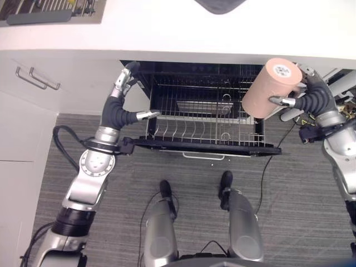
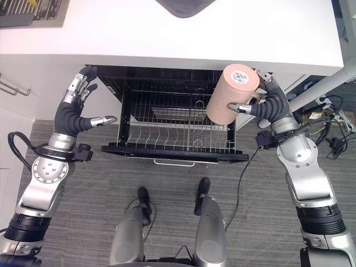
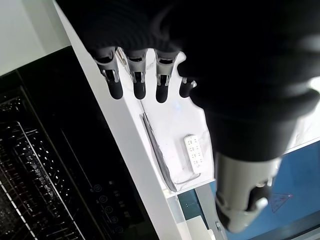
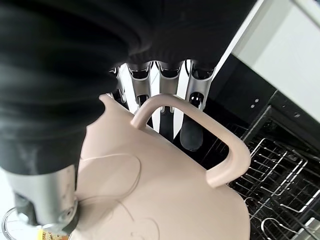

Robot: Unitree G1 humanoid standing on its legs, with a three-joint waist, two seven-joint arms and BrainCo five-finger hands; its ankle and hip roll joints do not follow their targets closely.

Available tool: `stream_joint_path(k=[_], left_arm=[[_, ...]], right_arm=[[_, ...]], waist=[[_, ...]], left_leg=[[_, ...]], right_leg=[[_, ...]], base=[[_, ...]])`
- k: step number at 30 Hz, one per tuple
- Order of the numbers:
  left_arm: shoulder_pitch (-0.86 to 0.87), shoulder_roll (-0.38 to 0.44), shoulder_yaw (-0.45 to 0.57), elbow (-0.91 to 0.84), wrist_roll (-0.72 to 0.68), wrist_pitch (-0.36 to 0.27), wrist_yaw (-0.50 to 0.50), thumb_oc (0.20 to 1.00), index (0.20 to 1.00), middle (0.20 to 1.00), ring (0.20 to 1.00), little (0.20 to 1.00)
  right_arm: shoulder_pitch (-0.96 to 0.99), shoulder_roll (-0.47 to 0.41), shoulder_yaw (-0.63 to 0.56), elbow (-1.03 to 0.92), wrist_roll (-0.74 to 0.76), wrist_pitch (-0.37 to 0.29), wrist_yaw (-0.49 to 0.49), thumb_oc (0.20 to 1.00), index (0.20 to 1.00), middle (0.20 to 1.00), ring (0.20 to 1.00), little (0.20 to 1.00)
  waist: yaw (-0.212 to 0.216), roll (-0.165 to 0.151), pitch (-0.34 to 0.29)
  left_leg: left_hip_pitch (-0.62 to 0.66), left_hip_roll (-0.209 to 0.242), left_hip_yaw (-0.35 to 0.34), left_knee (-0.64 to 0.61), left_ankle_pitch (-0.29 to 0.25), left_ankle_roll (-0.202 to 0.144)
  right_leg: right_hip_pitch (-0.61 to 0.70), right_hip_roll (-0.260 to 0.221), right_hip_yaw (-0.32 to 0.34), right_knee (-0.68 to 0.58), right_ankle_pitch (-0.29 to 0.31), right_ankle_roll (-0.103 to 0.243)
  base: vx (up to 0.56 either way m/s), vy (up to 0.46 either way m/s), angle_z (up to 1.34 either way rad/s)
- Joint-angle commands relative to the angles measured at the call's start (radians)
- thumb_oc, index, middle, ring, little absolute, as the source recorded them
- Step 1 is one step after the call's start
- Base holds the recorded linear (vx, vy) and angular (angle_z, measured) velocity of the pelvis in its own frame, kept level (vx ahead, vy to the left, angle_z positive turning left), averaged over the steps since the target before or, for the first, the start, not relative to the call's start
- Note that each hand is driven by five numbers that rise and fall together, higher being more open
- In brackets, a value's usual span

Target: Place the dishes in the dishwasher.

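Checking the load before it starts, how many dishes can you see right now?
1: a pink mug held in the right hand above the pulled-out dishwasher rack. The rack's back is shadowed, so something may be hidden.

Silver-grey arms, dark ribbed wrist covers — silver fingers [image 2: 77, 89], dark-tipped.

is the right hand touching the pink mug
Touching. The right eye view shows the right hand with its thumb across the pink mug; the right wrist view shows its fingers passing behind the mug's handle.
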Motion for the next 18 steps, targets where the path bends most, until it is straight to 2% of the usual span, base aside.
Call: stream_joint_path(k=[1, 4, 6, 7, 9, 13, 15, 18], left_arm=[[0.041, 0.045, -0.004, -0.042, 0.02, -0.025, -0.015, 1.0, 1.0, 1.0, 1.0, 1.0], [0.057, 0.053, -0.011, -0.036, 0.025, 0.003, -0.037, 1.0, 1.0, 1.0, 1.0, 1.0], [0.065, 0.063, -0.037, -0.011, 0.04, 0.055, -0.051, 1.0, 1.0, 1.0, 1.0, 1.0], [0.068, 0.067, -0.05, 0.006, 0.059, 0.088, -0.064, 1.0, 1.0, 1.0, 1.0, 1.0], [0.069, 0.101, -0.096, 0.057, 0.122, 0.207, -0.134, 1.0, 1.0, 1.0, 1.0, 1.0], [0.104, 0.184, -0.157, 0.117, 0.239, 0.323, -0.25, 1.0, 1.0, 1.0, 1.0, 1.0], [0.103, 0.189, -0.185, 0.128, 0.255, 0.373, -0.287, 1.0, 1.0, 1.0, 1.0, 1.0], [0.082, 0.175, -0.232, 0.16, 0.284, 0.43, -0.293, 1.0, 1.0, 1.0, 1.0, 1.0]], right_arm=[[-0.025, -0.036, -0.013, -0.06, -0.024, -0.071, -0.033, 0.2, 0.2, 0.2, 0.2, 0.2], [-0.01, -0.041, -0.011, -0.051, -0.036, -0.063, -0.03, 0.2, 0.2, 0.2, 0.2, 0.2], [-0.008, -0.048, -0.002, -0.036, -0.03, -0.057, -0.035, 0.2, 0.2, 0.2, 0.2, 0.2], [-0.008, -0.049, 0.001, -0.024, -0.028, -0.055, -0.035, 0.2, 0.2, 0.2, 0.2, 0.2], [-0.024, -0.069, 0.007, 0.009, -0.013, -0.044, -0.023, 0.2, 0.2, 0.2, 0.2, 0.2], [-0.042, -0.125, 0.027, 0.039, 0.026, -0.024, -0.018, 0.2, 0.2, 0.2, 0.2, 0.2], [-0.052, -0.135, 0.042, 0.05, 0.034, -0.014, -0.016, 0.2, 0.2, 0.2, 0.2, 0.2], [-0.062, -0.13, 0.063, 0.078, 0.023, -0.019, -0.004, 0.2, 0.2, 0.2, 0.2, 0.2]], waist=[[-0.014, -0.024, -0.086], [-0.012, -0.025, -0.084], [-0.011, -0.026, -0.081], [-0.01, -0.026, -0.081], [-0.009, -0.02, -0.075], [-0.011, -0.006, -0.069], [-0.015, -0.002, -0.065], [-0.019, 0.0, -0.061]], left_leg=[[0.03, 0.044, 0.025, 0.065, -0.044, -0.02], [0.034, 0.047, 0.029, 0.068, -0.047, -0.016], [0.036, 0.05, 0.031, 0.074, -0.05, -0.014], [0.037, 0.051, 0.033, 0.074, -0.051, -0.012], [0.041, 0.049, 0.032, 0.075, -0.054, -0.01], [0.048, 0.048, 0.03, 0.074, -0.056, -0.008], [0.053, 0.047, 0.029, 0.082, -0.065, -0.007], [0.053, 0.044, 0.024, 0.086, -0.07, -0.004]], right_leg=[[0.13, -0.038, 0.035, -0.034, -0.086, 0.094], [0.128, -0.04, 0.04, -0.03, -0.085, 0.097], [0.127, -0.043, 0.039, -0.024, -0.086, 0.1], [0.126, -0.045, 0.038, -0.022, -0.085, 0.101], [0.125, -0.049, 0.036, -0.015, -0.087, 0.104], [0.127, -0.055, 0.038, -0.015, -0.087, 0.108], [0.129, -0.058, 0.042, -0.005, -0.094, 0.109], [0.126, -0.062, 0.046, 0.006, -0.1, 0.109]], base=[[0.0, 0.0, 0.0], [0.0, 0.0, 0.0], [0.0, 0.0, 0.0], [0.0, 0.0, 0.0], [0.0, 0.0, 0.0], [0.03, 0.039, -0.01], [0.06, 0.043, 0.01], [0.06, 0.021, 0.03]])
